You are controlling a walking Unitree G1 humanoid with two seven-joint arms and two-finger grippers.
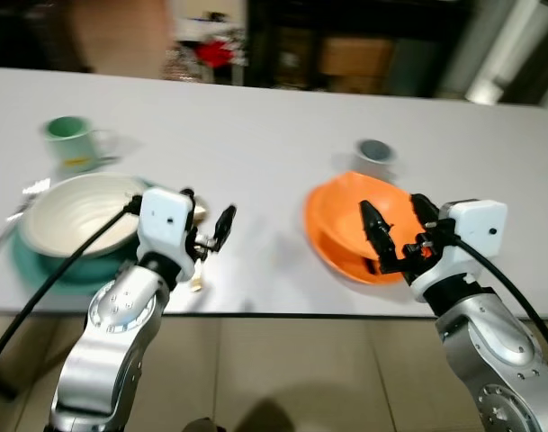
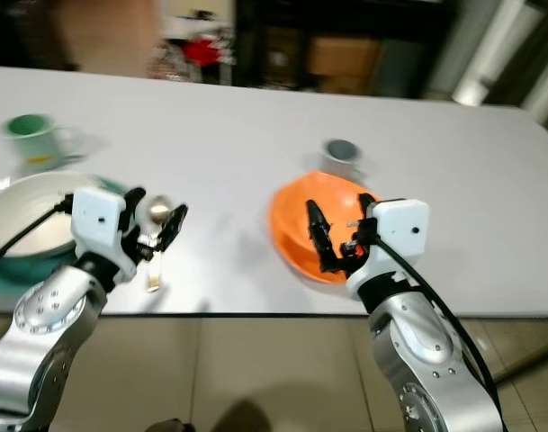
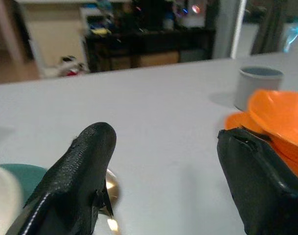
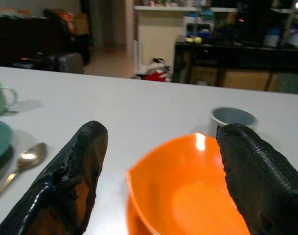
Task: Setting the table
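An orange bowl (image 1: 344,214) sits on an orange plate (image 3: 235,122) near the table's front edge, right of centre. My right gripper (image 1: 398,225) hangs open over the bowl's near rim, holding nothing. A small grey cup (image 1: 375,155) stands just behind the bowl. On the left, a white bowl (image 1: 80,211) rests on a teal plate (image 1: 49,270). A gold spoon (image 2: 153,270) lies on the table right of that plate. My left gripper (image 1: 209,220) is open just above the spoon, with nothing between its fingers.
A green mug (image 1: 71,139) stands at the back left, and a fork (image 1: 22,207) lies left of the teal plate. The white table (image 1: 256,144) is bare between the two settings. Its front edge runs just below both grippers. Dark furniture stands beyond the far side.
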